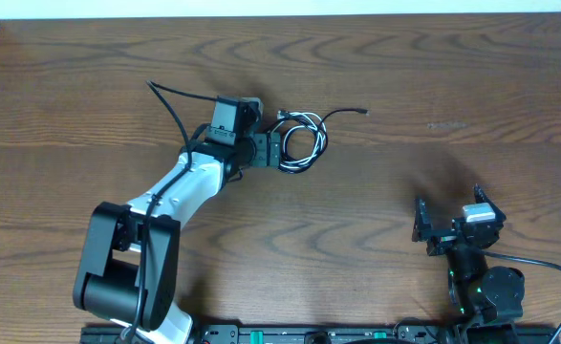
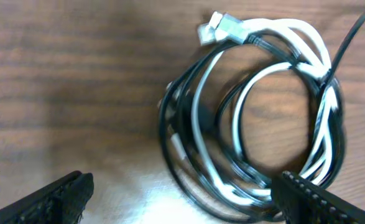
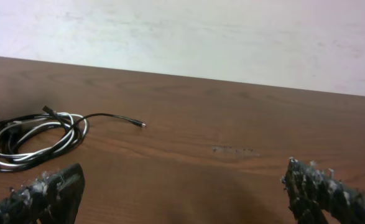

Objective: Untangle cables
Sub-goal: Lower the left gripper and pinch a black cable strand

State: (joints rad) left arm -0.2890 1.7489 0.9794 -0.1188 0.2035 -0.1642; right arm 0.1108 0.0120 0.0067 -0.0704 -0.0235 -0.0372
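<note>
Here's the bundle of cables [image 1: 301, 143], sitting on the wooden table [image 1: 404, 76] a little left of the middle, toward the far side. It's a loose round coil, the black cord [image 2: 170, 134] and the white cord [image 2: 202, 118] wound together loop over loop, so the two colours cross again and again. From the left wrist view the white plug [image 2: 222, 26] pokes out at the top of the ring. One black tail runs free off to the right and ends in a small plug [image 1: 361, 112] lying flat on the wood.

The left hand [image 1: 282, 151] is right at the near-left edge of the coil, fingers spread wide and gripping nothing. The lower loops lie just ahead of its fingertips [image 2: 64, 196], though I can't tell whether they touch.

The right hand [image 1: 423, 229] is well apart, near the front right of the table. It's wide open too and empty, with bare wood between its fingers [image 3: 45, 196].
</note>
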